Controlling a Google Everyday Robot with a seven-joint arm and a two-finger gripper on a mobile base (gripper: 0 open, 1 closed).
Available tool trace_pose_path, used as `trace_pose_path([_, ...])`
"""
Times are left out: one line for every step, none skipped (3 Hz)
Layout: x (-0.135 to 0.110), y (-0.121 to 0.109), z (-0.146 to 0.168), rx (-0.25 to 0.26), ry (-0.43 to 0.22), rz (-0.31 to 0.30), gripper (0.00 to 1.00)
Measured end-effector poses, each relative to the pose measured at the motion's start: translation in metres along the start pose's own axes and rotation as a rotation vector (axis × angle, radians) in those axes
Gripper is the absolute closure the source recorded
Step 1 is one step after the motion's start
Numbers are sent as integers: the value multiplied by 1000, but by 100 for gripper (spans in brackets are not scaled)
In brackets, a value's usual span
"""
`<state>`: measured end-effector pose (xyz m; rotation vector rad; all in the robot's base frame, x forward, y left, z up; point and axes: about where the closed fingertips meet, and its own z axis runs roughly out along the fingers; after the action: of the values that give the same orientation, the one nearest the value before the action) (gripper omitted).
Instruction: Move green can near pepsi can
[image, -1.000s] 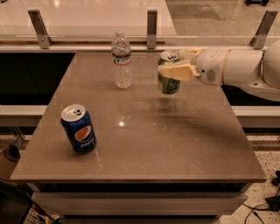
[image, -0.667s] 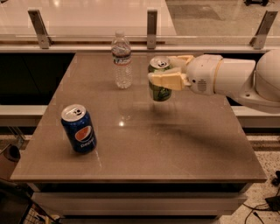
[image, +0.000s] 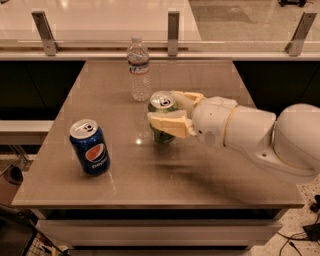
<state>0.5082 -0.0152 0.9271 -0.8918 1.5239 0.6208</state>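
The green can (image: 161, 103) is upright near the middle of the brown table (image: 130, 175), held between the pale fingers of my gripper (image: 167, 111), which reaches in from the right on a white arm. One finger (image: 167, 122) crosses the can's front, the other lies behind it. I cannot tell whether the can rests on the table or hangs just above it. The pepsi can (image: 90, 147) stands upright at the table's front left, about two can widths to the left of the green can.
A clear plastic water bottle (image: 138, 68) stands at the back of the table, just behind the green can. A glass railing with metal posts (image: 173, 25) runs behind the table. The table's front edge is close below the pepsi can.
My gripper has carried the green can from the back right of the table leftward and toward the front, closer to the pepsi can. The pepsi can and bottle have not moved.
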Motion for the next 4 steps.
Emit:
trace_pose_path([8,46,7,-7,-33,28,100])
trace_pose_path([18,80,18,-25,-42,52,100])
trace_pose_path([16,86,21,-34,-41,48,82])
trace_pose_path([15,88,22,-37,-41,46,58])
